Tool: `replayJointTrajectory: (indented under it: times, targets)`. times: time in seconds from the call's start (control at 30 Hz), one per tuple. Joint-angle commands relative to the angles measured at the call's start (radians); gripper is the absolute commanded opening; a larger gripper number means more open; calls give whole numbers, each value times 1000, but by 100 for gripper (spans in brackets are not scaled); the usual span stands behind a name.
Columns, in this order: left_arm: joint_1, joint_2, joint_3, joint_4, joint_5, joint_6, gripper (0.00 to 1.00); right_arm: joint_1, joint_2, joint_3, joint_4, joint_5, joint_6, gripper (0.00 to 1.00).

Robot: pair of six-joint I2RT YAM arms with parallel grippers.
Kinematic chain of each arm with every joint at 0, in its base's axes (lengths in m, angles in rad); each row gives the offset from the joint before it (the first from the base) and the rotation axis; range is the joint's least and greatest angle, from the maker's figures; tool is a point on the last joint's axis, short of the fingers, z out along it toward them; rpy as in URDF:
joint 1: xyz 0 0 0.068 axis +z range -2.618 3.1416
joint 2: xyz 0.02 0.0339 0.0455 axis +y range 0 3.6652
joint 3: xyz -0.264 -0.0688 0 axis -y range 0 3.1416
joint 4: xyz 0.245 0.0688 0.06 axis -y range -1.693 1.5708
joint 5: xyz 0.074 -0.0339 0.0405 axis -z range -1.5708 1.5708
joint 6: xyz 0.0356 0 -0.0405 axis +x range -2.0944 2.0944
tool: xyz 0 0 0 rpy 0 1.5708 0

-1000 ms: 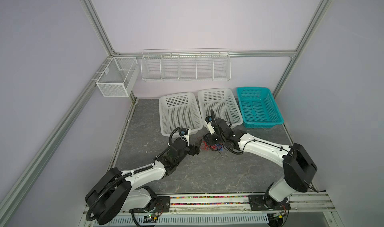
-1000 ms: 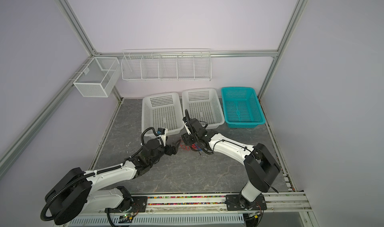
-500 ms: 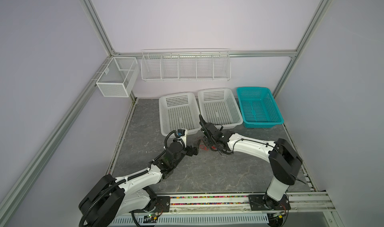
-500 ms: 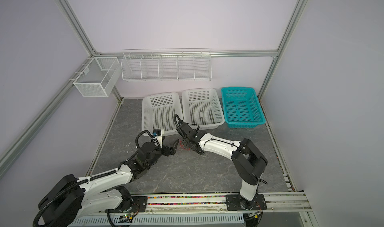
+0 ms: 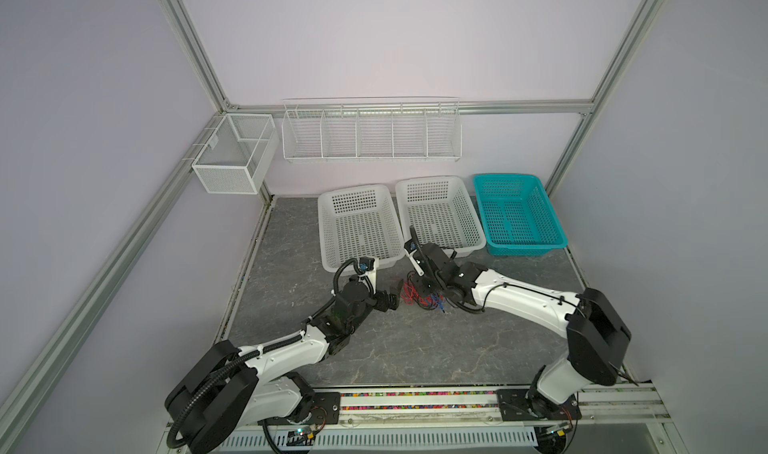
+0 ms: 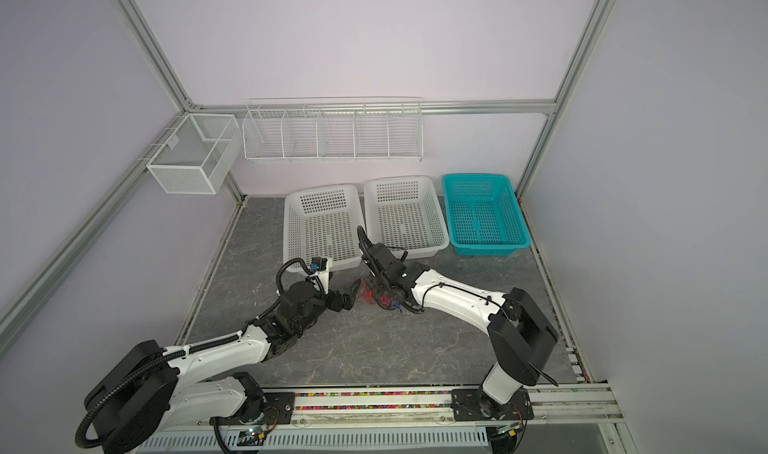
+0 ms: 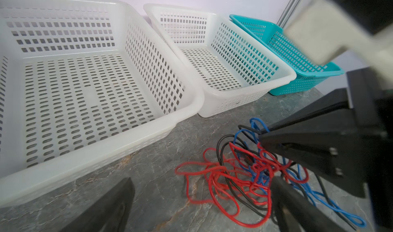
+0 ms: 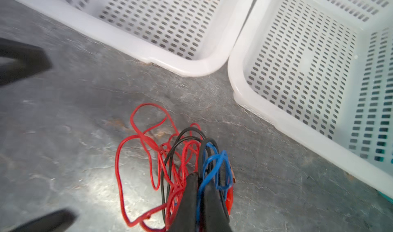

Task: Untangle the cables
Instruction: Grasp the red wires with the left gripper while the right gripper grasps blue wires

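Red, blue and black cables point(image 5: 419, 297) lie in one tangled heap on the grey tabletop point(image 5: 395, 348), directly between the two claws.

1. Right claw point(image 8: 198, 177): jaws together, clamped on the cables at its own tip. The right wrist view shows a blue strand pinched between the fingers point(image 8: 188, 197), with red and black loops spilling forward from them.
2. Left claw point(image 7: 202, 181): jaws fully apart and holding nothing. The heap sits just ahead of its opening, slightly toward one finger, and the outermost red loops reach closest to it.
3. Axis: the heap has no single long axis. Its spread runs roughly along the line joining the two claws.
4. Judgement: the left claw is placed to take a free red loop, so that the arms can draw apart.

Count:
- claws: two
- cable colours: three; the number of strands cannot be told
- white baskets point(image 7: 191, 101): two, beyond the heap
- teal basket point(image 5: 523, 249): one
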Motion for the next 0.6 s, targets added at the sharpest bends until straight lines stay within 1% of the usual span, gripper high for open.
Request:
replayJointTrajectory:
  times: [0.0,0.07,0.2,0.37,0.43,0.47,0.53,0.57]
  targets:
    - [-2,23,34,36,69,16,100,-26,-81,-30,79,-183,-33,6]
    - [-4,33,37,65,109,14,100,-35,-95,-36,98,-218,-34,6]
    - [-4,56,65,91,192,-7,99,-39,-81,-28,117,-243,-39,6]
    - [-10,102,111,95,244,-35,89,-39,-82,-50,194,-302,-22,6]
    - [-10,125,116,110,245,-46,81,-40,-93,-60,226,-336,-14,6]
    - [-13,140,118,120,243,-53,75,-38,-100,-69,244,-351,-9,6]
    - [-12,162,122,129,235,-67,57,-40,-117,-78,264,-366,-2,6]
    - [-13,173,124,132,234,-76,43,-39,-124,-81,269,-371,1,6]
